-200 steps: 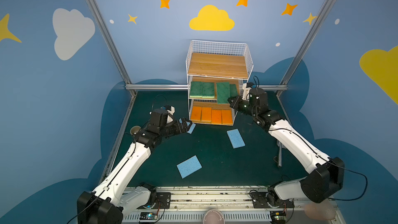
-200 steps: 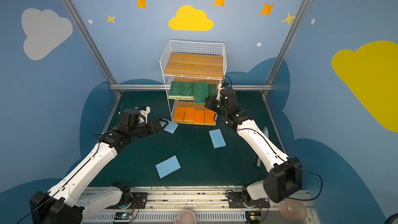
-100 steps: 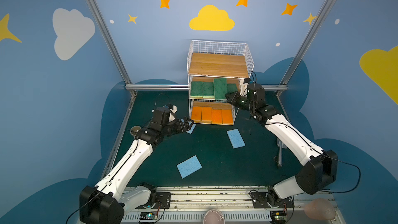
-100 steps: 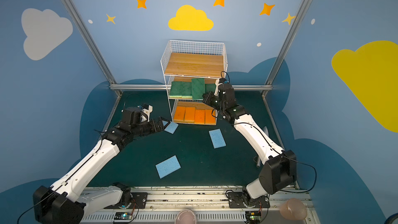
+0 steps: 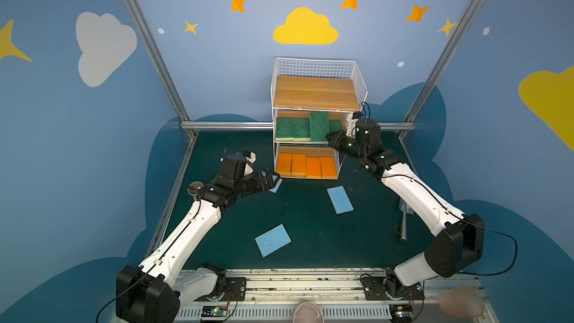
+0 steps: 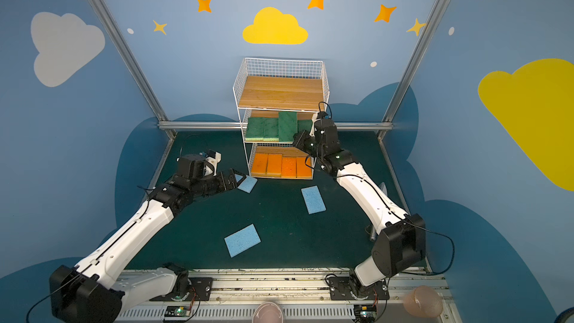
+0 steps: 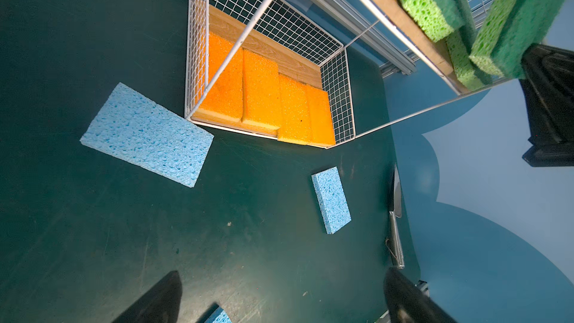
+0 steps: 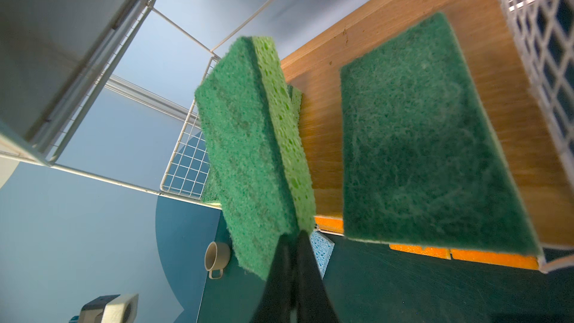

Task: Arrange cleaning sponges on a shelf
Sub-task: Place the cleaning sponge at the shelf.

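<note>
the right tool [image 8: 292, 243] is pinched tight on the near end of a dark green sponge [image 8: 248, 138]. it holds that sponge tilted up on its long edge, with the pale-green side showing along one face. in both top views the sponge [image 5: 319, 124] stands at the front of the middle tier of the shelf [image 5: 313, 93]. two flat green sponges [image 5: 293, 128] lie side by side on one side of it, and a fourth green sponge [image 8: 428, 138] lies flat on the other, by the wire end wall. whether the raised sponge touches the plank i cannot tell.

the left tool [image 7: 282, 274] is spread wide and holds nothing. it hangs low over the bench [image 5: 310, 228], next to a light blue sponge [image 6: 247, 184] that lies flat just beside the shelf's front corner.

four orange sponges [image 5: 306, 165] sit in a row on the bottom tier, touching one another. the top plank is bare wood. a second blue sponge [image 5: 340, 199] lies on the bench in front of the shelf, and a third blue sponge [image 5: 272, 240] lies nearer the arm bases, well apart from it. a beige cup [image 5: 195, 188] stands at the bench edge behind the left arm.
</note>
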